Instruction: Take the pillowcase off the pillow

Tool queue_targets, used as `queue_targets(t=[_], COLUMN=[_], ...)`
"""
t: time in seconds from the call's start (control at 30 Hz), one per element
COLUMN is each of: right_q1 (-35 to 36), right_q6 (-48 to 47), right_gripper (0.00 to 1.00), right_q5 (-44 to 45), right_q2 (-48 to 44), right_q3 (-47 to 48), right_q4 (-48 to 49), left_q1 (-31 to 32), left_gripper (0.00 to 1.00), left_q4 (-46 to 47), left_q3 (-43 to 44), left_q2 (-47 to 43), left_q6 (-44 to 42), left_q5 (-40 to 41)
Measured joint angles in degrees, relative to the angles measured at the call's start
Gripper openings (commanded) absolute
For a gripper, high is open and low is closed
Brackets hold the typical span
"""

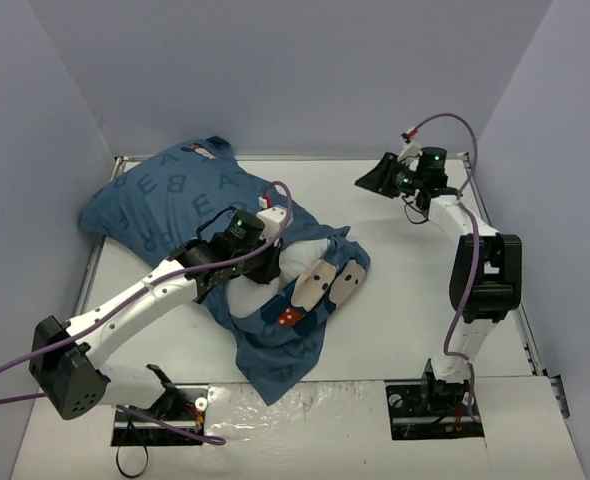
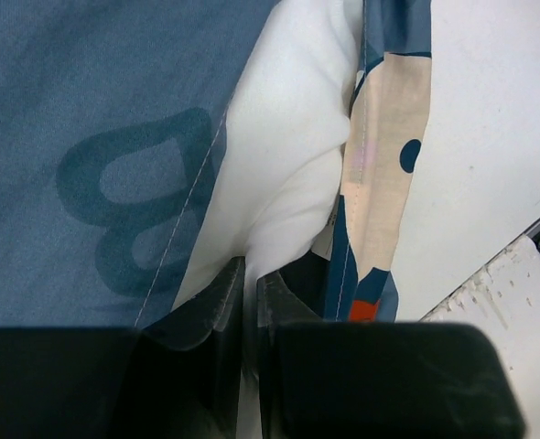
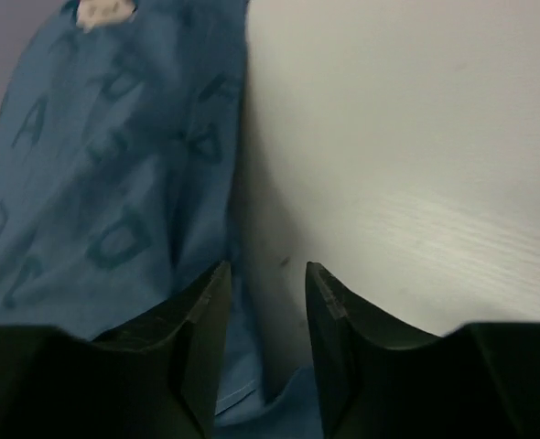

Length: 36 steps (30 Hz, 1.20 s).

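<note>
The dark teal pillowcase (image 1: pixel 165 195) with darker letters lies from the back left to the table's middle, still round most of the pillow. The white pillow (image 1: pixel 310 252) bulges out of its open end, next to cartoon mouse faces (image 1: pixel 325 282) with a red dotted bow. My left gripper (image 1: pixel 265 262) is at that opening. In the left wrist view it (image 2: pixel 250 283) is shut on a fold of the white pillow (image 2: pixel 288 137), between the pillowcase (image 2: pixel 78 137) and its printed hem. My right gripper (image 1: pixel 375 182) hangs open and empty at the back right. It (image 3: pixel 265 274) looks down on the pillowcase (image 3: pixel 96 183).
Purple-grey walls close the table (image 1: pixel 405 300) on the left, back and right. A metal rail (image 1: pixel 93 262) runs along the left edge. The arm bases (image 1: pixel 435 400) stand at the near edge. Loose pillowcase fabric (image 1: pixel 275 360) trails toward the front.
</note>
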<state>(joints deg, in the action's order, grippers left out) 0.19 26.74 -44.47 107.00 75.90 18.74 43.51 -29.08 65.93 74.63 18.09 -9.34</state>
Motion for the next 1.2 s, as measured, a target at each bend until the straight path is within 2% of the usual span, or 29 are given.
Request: queue_targets(t=[0.07, 0.2, 0.23, 0.33, 0.4, 0.43, 0.57, 0.7, 0.83, 1.0, 1.07, 1.17, 1.2], right_q1=[3.58, 10.82, 11.89, 12.68, 12.81, 13.05, 13.92, 14.71, 16.2, 17.27, 17.27, 17.27, 17.2], right_q6=[-4.92, -12.04, -13.2, -13.22, -11.78, -11.02, -6.88, -2.01, 2.03, 5.42, 6.47, 7.32, 7.43], right_gripper=[0.4, 0.49, 0.59, 0.79, 0.86, 0.86, 0.79, 0.73, 0.7, 0.63, 0.57, 0.36, 0.33], right_q5=[-3.56, -4.28, -3.3, 1.64, 7.21, 9.9, 17.05, 20.11, 23.54, 27.39, 29.22, 33.24, 34.6], right_q2=[-2.27, -10.95, -12.98, -17.86, -20.68, -21.99, -25.79, -26.77, -23.61, -17.09, -13.81, -8.96, -7.39], right_q3=[-0.59, -4.0, -4.2, -4.26, -4.5, -4.81, -6.16, -10.25, -12.39, -10.49, -8.28, -4.63, -3.58], right_q4=[-4.35, -16.0, -18.97, -25.09, -27.87, -29.07, -33.09, -34.01, -33.35, -28.46, -26.29, -24.28, -23.78], left_q1=[-0.02, -0.02, -0.02, -0.02, 0.0, 0.0, 0.2, 0.79, 1.38, 2.14, 2.21, 2.23, 2.23], left_gripper=[0.02, 0.02, 0.02, 0.02, 0.02, 0.02, 0.02, 0.02, 0.02, 0.02, 0.02, 0.02, 0.02], left_q4=[0.26, 2.43, 3.19, 5.73, 7.3, 8.0, 11.13, 14.86, 16.74, 17.42, 17.77, 18.29, 18.49], left_q3=[0.02, 0.02, 0.02, 0.24, 1.07, 1.79, 6.01, 10.25, 13.22, 13.44, 13.22, 12.55, 12.13], left_q2=[0.46, 2.64, 3.48, 6.38, 8.76, 10.16, 15.58, 20.46, 23.61, 23.93, 23.89, 23.5, 23.1], left_q6=[0.35, 1.57, 1.97, 3.58, 4.94, 5.64, 8.11, 9.84, 10.67, 11.08, 11.26, 11.58, 11.69], left_q5=[0.42, 0.7, 0.76, 0.96, 1.31, 1.51, 2.82, 4.59, 5.68, 6.34, 6.38, 6.54, 6.67])
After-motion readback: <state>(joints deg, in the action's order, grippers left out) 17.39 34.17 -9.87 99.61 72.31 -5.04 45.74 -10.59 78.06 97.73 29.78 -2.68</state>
